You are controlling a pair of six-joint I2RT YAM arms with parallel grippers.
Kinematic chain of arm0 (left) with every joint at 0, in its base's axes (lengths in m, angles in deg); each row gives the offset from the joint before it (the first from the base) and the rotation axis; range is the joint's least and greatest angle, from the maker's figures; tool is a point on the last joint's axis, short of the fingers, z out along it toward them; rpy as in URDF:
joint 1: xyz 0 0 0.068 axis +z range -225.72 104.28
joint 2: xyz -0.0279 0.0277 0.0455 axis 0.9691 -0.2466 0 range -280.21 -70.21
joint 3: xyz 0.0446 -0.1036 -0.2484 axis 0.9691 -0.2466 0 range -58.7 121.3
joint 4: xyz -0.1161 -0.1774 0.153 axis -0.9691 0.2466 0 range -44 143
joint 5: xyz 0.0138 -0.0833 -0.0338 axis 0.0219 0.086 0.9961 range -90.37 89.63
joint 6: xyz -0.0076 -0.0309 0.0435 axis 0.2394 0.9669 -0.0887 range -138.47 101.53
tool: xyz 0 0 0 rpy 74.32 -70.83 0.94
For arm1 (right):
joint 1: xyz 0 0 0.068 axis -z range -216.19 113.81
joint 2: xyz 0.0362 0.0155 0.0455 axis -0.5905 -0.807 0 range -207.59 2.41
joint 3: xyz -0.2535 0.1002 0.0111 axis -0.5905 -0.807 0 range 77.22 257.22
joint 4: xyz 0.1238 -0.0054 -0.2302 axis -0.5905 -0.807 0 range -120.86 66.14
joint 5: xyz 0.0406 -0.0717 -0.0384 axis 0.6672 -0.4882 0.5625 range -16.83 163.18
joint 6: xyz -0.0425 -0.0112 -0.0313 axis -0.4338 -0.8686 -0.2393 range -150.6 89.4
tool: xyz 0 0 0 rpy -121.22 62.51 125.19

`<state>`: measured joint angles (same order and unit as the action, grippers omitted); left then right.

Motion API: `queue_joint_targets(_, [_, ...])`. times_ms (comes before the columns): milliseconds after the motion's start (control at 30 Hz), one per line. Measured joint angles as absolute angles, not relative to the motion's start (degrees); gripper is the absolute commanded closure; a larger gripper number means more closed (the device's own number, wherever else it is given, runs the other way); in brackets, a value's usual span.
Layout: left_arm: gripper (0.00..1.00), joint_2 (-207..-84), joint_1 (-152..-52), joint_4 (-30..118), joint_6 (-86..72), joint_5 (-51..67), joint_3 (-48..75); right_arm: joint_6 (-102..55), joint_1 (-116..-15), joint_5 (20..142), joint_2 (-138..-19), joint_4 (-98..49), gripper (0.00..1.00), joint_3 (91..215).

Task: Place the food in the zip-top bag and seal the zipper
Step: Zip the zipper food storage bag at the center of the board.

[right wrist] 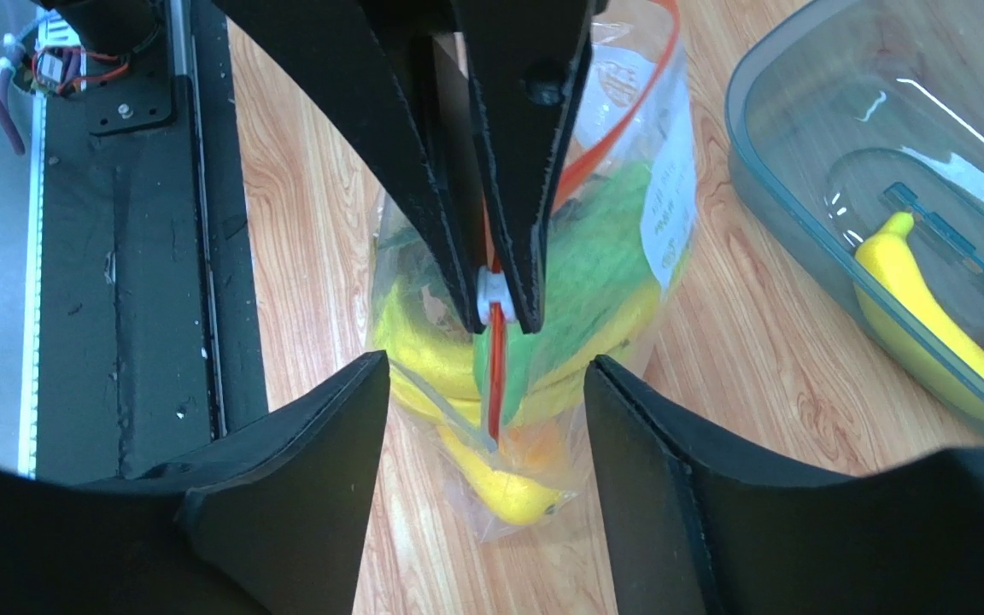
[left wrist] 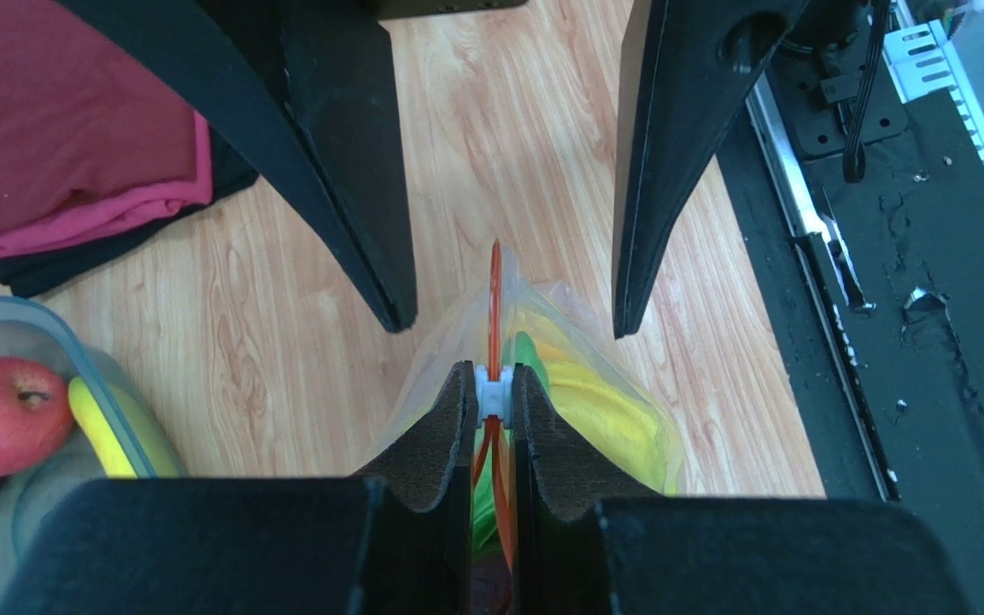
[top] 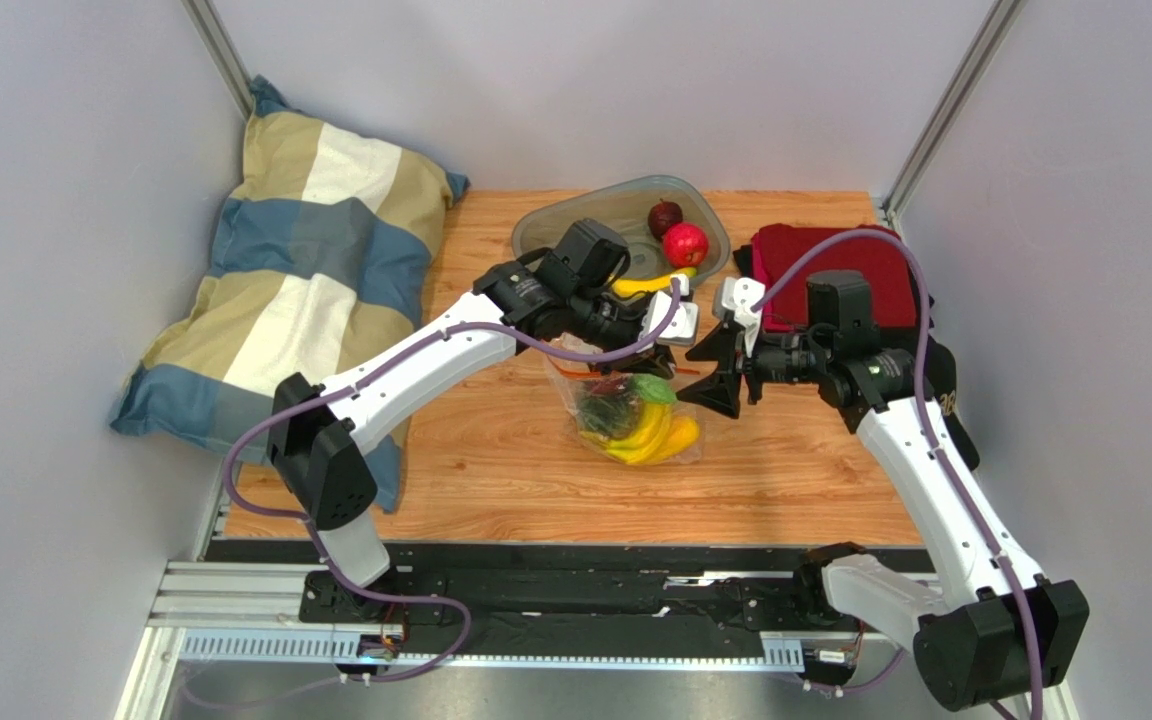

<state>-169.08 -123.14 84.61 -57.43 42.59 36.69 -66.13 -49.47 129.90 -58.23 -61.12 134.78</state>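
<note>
The zip-top bag [top: 635, 416] hangs from my left gripper above the wood table holding yellow bananas and green food [right wrist: 587, 269]; its white label [right wrist: 671, 205] faces the tray. My left gripper [left wrist: 493, 391] is shut on the white slider [right wrist: 493, 295] of the orange-red zipper [left wrist: 495, 295]. My right gripper [right wrist: 487, 369] is open, its fingers [left wrist: 343, 167] on either side of the zipper right beside the slider without touching it. The grey-green tray [top: 567, 225] behind holds a red apple [top: 684, 245], a dark round fruit [top: 666, 215] and a banana [right wrist: 921, 320].
A striped pillow [top: 297, 285] lies at the left. A red folded cloth [top: 838, 270] lies at the back right, beside the tray. A black rail [top: 582, 593] runs along the table's near edge.
</note>
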Motion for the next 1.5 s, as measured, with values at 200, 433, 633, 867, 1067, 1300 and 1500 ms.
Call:
queue_joint_targets(200, [1.0, -169.08, -123.58, 84.76, -57.41, 42.55, 36.74, -69.63, -51.55, 128.2, -58.51, -62.56, 0.77, 134.93])
queue_joint_targets(433, [1.0, -169.08, -123.93, 84.87, -57.39, 42.42, 36.74, -71.35, -52.05, 125.47, -58.93, -63.46, 0.92, 134.93])
queue_joint_targets(633, [1.0, -169.08, -123.99, 84.87, -57.32, 41.96, 36.74, -71.07, -52.14, 124.33, -58.12, -63.61, 1.0, 134.91])
queue_joint_targets(867, [0.98, -169.08, -121.96, 86.75, -57.3, 42.02, 37.07, -71.05, -51.29, 122.93, -53.11, -63.44, 1.0, 132.38])
queue_joint_targets(1067, [0.99, -167.62, -118.35, 90.03, -58.68, 41.41, 35.67, -70.96, -48.71, 123.65, -52.13, -63.0, 1.0, 131.41])
queue_joint_targets(1300, [1.0, -163.64, -114.42, 93.29, -61.26, 40.27, 34.29, -70.96, -46.91, 125.34, -52.11, -62.39, 1.0, 130.96])
queue_joint_targets(1500, [1.0, -160.82, -112.1, 94.88, -62.68, 40.21, 32.45, -70.94, -45.17, 126.32, -51.26, -62.17, 1.0, 130.47])
